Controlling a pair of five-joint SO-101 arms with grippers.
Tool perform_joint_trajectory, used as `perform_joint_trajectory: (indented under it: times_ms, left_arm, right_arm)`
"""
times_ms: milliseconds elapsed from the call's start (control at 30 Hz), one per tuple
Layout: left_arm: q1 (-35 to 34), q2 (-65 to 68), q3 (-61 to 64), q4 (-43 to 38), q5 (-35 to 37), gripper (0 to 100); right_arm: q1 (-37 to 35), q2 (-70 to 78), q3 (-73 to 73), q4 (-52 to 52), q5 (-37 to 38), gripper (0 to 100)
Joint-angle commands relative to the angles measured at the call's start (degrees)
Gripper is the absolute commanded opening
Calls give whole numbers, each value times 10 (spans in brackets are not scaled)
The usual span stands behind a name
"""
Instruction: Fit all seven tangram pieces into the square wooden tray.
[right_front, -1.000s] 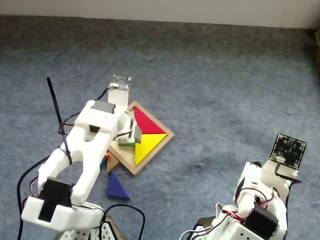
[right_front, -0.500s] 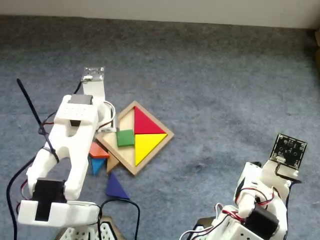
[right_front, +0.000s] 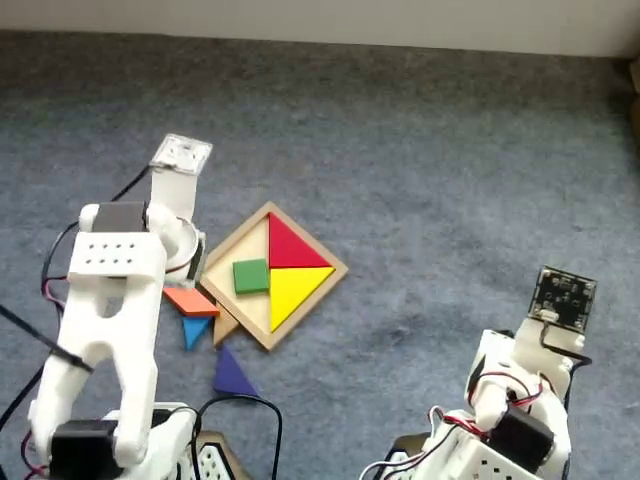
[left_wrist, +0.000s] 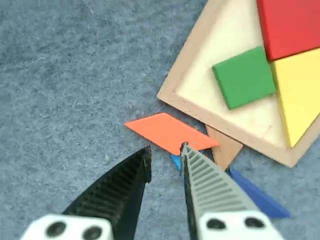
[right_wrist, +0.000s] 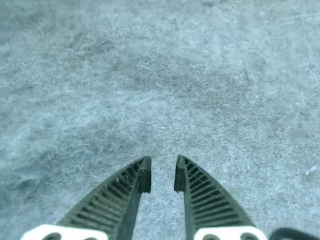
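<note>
The left hand is a little open, holding nothing. Just past its tips lies the orange piece, beside the wooden tray with the green piece inside. The right hand, open a little, hangs over grey carpet.

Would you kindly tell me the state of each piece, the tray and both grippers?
wooden tray, partly filled
red triangle, in the tray
yellow triangle, in the tray
green square, in the tray
orange parallelogram, outside the tray
light blue triangle, outside the tray
tan triangle, outside the tray
dark blue triangle, outside the tray
left gripper, open and empty
right gripper, open and empty
</note>
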Motion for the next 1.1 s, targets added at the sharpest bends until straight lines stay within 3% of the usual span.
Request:
perform_joint_trajectory:
  times_ms: [0,67,267,400,533,733,1067]
  left_arm:
    - [-5,-30,26,3,-84,211]
    - [-16,-35,37,3,-122,252]
    - [-30,-32,45,-36,-259,245]
    - [-29,-31,58,-39,-363,245]
    - [-29,-29,98,-92,-440,247]
    - [-29,-29,167,-197,-486,249]
    - [-28,-29,237,-289,-509,246]
  right_arm:
    - [-57,-1,0,-13,31,92]
    - [-92,1,17,-13,51,91]
    - [-196,-3,122,-14,127,91]
    - [-206,-3,167,-38,139,91]
    - [-209,-3,218,-82,137,91]
    - [-206,-3,260,-101,135,91]
    - [-205,-3,262,-102,135,91]
